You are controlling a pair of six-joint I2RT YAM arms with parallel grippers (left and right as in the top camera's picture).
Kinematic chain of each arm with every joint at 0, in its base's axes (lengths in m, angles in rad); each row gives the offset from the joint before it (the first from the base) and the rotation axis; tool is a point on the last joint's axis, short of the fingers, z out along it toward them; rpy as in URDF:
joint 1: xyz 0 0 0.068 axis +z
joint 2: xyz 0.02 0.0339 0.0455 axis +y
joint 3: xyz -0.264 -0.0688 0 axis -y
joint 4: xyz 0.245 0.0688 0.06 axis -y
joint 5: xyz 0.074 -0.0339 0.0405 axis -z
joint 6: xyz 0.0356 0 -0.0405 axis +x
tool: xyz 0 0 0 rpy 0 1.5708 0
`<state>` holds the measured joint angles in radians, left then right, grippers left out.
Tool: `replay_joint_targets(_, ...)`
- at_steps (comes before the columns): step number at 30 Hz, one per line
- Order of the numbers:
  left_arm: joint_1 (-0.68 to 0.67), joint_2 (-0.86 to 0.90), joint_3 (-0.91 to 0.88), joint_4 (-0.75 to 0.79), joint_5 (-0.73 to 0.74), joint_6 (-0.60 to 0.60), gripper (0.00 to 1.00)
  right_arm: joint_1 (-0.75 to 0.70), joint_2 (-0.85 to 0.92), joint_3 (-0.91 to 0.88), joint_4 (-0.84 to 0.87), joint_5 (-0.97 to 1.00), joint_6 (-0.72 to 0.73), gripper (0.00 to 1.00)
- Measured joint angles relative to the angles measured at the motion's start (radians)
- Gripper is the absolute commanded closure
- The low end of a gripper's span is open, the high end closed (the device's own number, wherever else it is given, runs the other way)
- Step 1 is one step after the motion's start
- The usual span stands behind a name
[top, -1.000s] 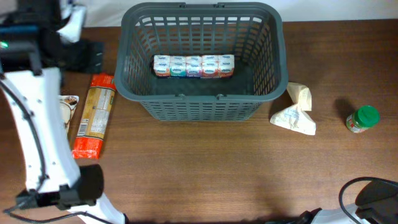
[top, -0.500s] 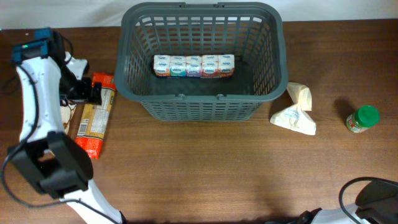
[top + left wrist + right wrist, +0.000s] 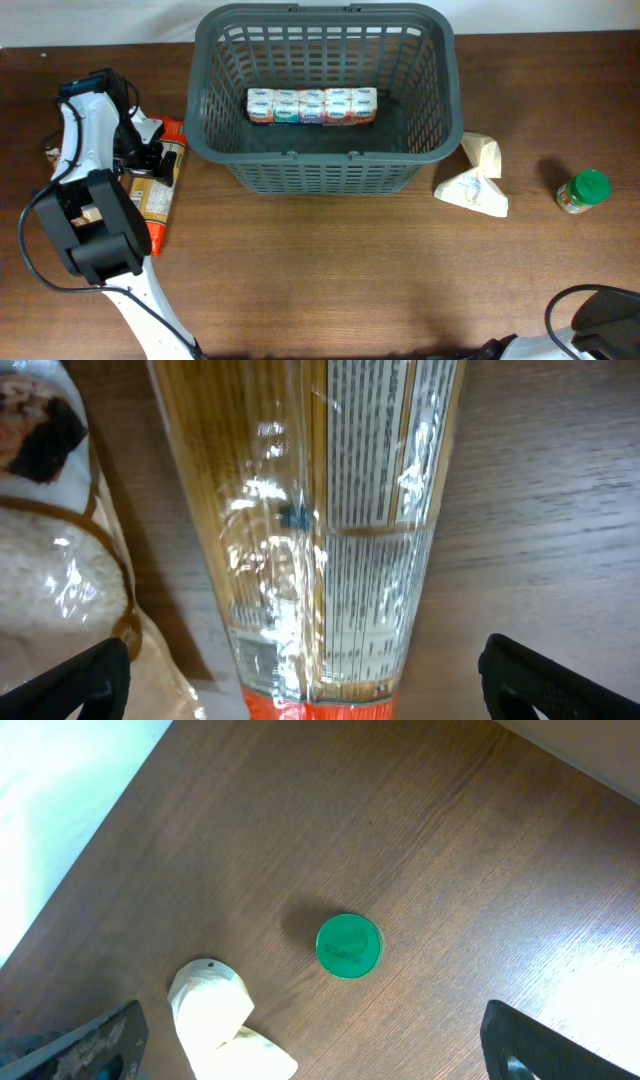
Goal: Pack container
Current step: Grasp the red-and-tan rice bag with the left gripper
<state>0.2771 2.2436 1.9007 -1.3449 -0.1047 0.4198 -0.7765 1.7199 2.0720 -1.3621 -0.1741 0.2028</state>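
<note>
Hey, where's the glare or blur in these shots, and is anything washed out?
Left wrist: white glare streaks on the clear wrap of the pasta packet, print readable; the fingertips at the bottom corners look soft. Right wrist: top-left corner blown out white; the green-lidded jar throws a faint shadow leftward. Overhead: evenly lit, sharp, lattice of the basket crisp.

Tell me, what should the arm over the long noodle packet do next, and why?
Probably lower the left gripper and close it on the spaghetti packet. Its jaws stand open on either side of the packet, which lies flat on the table outside the basket and is not yet gripped.
</note>
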Motion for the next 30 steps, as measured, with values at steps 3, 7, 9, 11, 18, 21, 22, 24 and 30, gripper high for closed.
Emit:
replay_joint_targets(3, 0.000, 0.031, 0.000, 0.004, 0.008, 0.001, 0.11, 0.000, 0.000, 0.000, 0.000, 0.000, 0.000, 0.01)
replay_joint_targets(7, 0.000, 0.107, 0.000, 0.009, 0.016, 0.009, 0.75, 0.000, 0.000, 0.000, 0.000, 0.000, 0.001, 0.01)
replay_joint_targets(9, 0.001, 0.108, 0.000, 0.014, 0.014, 0.006, 0.98, 0.000, 0.000, 0.000, 0.000, 0.000, 0.000, 0.01)
replay_joint_targets(11, 0.001, 0.107, 0.005, 0.011, 0.009, 0.004, 0.98, 0.000, 0.000, 0.000, 0.000, 0.000, 0.000, 0.01)
replay_joint_targets(18, 0.001, 0.089, 0.014, -0.010, 0.011, 0.006, 0.98, 0.000, 0.000, 0.000, 0.000, 0.000, 0.000, 0.01)
replay_joint_targets(21, 0.001, 0.097, 0.042, -0.075, 0.019, 0.006, 0.98, 0.000, 0.000, 0.000, 0.000, 0.000, 0.000, 0.01)
replay_joint_targets(22, 0.001, 0.103, 0.062, -0.106, 0.023, 0.006, 0.98, 0.000, 0.000, 0.000, 0.000, 0.000, 0.000, 0.01)
replay_joint_targets(24, 0.000, 0.119, 0.122, -0.167, 0.026, 0.006, 0.98, 0.000, 0.000, 0.000, 0.000, 0.000, 0.000, 0.02)
replay_joint_targets(30, -0.003, 0.137, 0.504, -0.264, 0.027, 0.006, 0.98, 0.000, 0.000, 0.000, 0.000, 0.000, 0.000, 0.01)
